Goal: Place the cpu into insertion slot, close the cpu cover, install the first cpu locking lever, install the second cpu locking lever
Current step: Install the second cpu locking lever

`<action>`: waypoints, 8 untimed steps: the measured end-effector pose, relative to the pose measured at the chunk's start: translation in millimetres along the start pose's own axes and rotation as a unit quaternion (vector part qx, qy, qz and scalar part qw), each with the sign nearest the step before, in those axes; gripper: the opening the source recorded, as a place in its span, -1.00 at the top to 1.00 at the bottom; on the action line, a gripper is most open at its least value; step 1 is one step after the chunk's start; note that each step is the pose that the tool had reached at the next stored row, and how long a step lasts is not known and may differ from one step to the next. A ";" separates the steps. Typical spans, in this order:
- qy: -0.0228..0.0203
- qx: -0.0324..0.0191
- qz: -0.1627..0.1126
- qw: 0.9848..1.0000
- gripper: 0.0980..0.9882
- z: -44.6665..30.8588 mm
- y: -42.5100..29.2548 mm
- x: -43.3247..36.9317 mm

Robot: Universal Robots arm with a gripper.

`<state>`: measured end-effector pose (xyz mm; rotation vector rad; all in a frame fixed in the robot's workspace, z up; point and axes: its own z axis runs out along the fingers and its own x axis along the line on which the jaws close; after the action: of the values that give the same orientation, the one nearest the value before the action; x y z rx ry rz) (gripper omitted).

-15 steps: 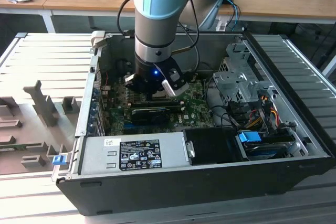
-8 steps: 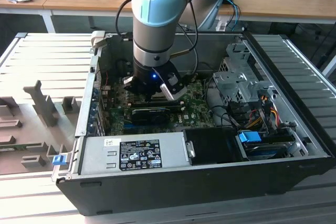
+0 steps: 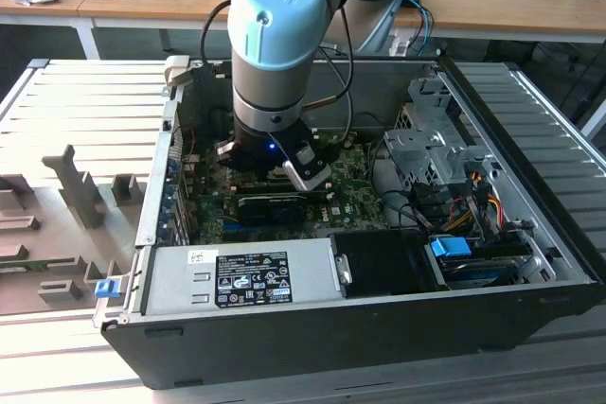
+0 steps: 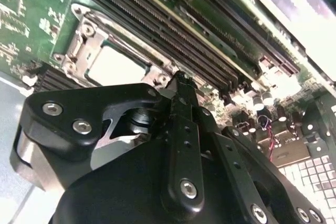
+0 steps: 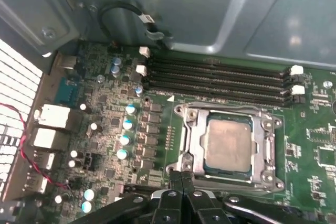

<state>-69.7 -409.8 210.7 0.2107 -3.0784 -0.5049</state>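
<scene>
While the black end effector [image 5: 181, 178], fingertips pressed together, hovers at the socket's edge, the square, dull-silver cpu [image 5: 228, 145] lies just beyond, framed by the closed grey metal cpu cover [image 5: 193, 142].

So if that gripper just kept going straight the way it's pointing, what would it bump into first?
Probably the near edge of the cpu cover, shut over the cpu. The gripper points down at that edge; depth is hard to judge.
</scene>
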 end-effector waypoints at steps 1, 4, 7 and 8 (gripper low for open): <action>0.000 -0.001 0.000 1.000 0.98 1.4 -0.4 0.5; 0.000 -0.002 0.000 1.000 0.98 5.6 -1.9 0.6; 0.000 -0.003 0.000 1.000 0.98 9.1 -3.1 0.7; 0.000 -0.003 0.000 1.000 0.98 9.8 -3.3 0.7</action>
<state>-70.3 -409.9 200.4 0.2107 -3.0771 -0.5153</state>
